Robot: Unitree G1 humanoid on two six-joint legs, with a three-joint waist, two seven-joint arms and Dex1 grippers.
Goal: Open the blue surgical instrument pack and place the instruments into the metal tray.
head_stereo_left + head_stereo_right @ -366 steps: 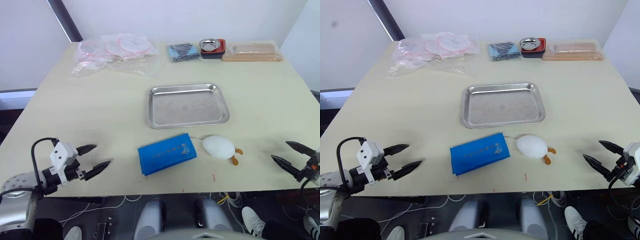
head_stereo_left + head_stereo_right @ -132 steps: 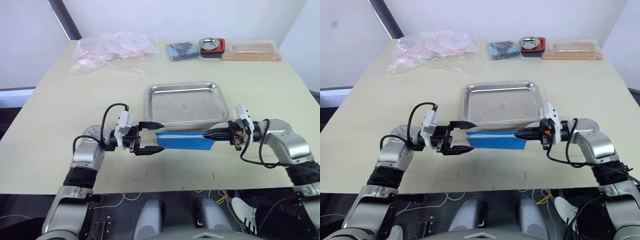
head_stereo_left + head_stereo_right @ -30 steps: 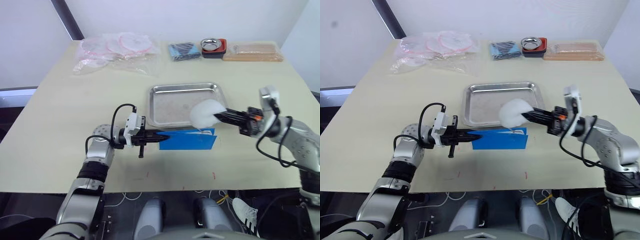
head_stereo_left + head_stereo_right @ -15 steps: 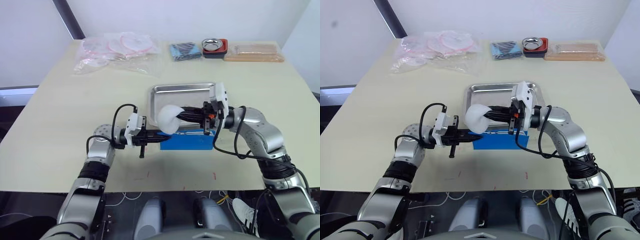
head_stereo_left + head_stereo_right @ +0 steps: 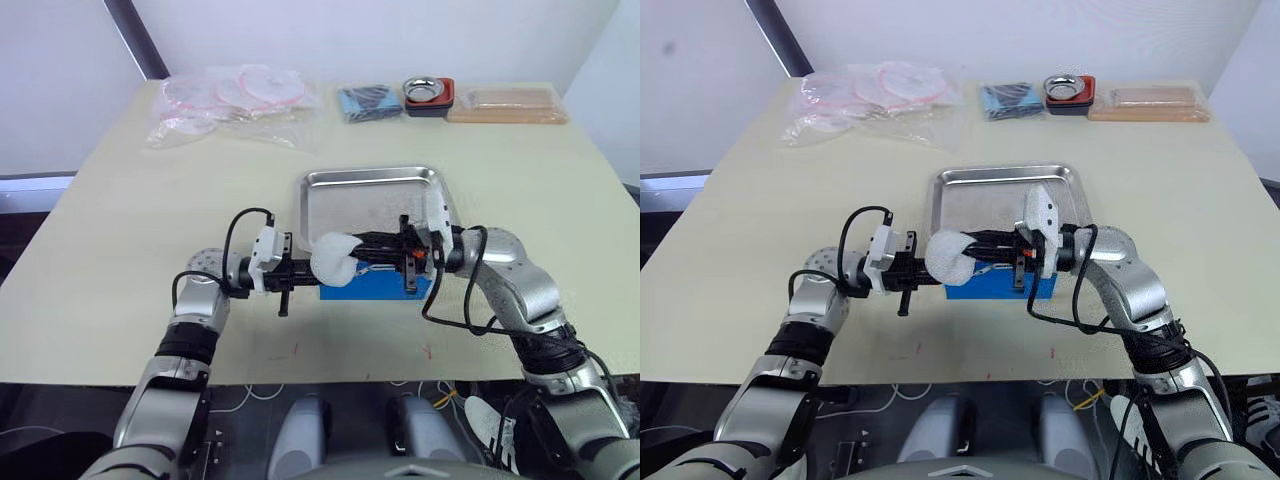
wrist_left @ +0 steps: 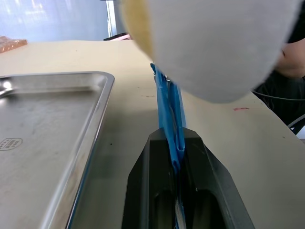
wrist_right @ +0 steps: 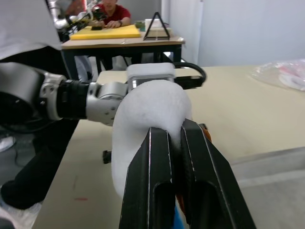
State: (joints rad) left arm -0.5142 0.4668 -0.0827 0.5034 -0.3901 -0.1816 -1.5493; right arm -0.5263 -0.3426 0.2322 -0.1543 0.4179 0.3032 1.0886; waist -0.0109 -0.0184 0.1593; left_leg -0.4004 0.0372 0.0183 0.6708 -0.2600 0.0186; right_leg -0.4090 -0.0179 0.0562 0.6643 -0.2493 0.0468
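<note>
Two pincers are loaded: the left pincer [image 5: 303, 270] is clenched on the left edge of the blue surgical instrument pack [image 5: 385, 286], which stands on edge on the table [image 5: 150, 210] just in front of the metal tray [image 5: 330, 195], and the right pincer [image 5: 975, 249] grips a white plush toy [image 5: 948, 256] hanging over that same end. My read: get the toy clear of the pack before pulling, since it crowds the left grip. Keep the pinch firm on the thin fabric edge, and peel toward the tray so the instruments, already showing in the pack's open top, spill inside it.
</note>
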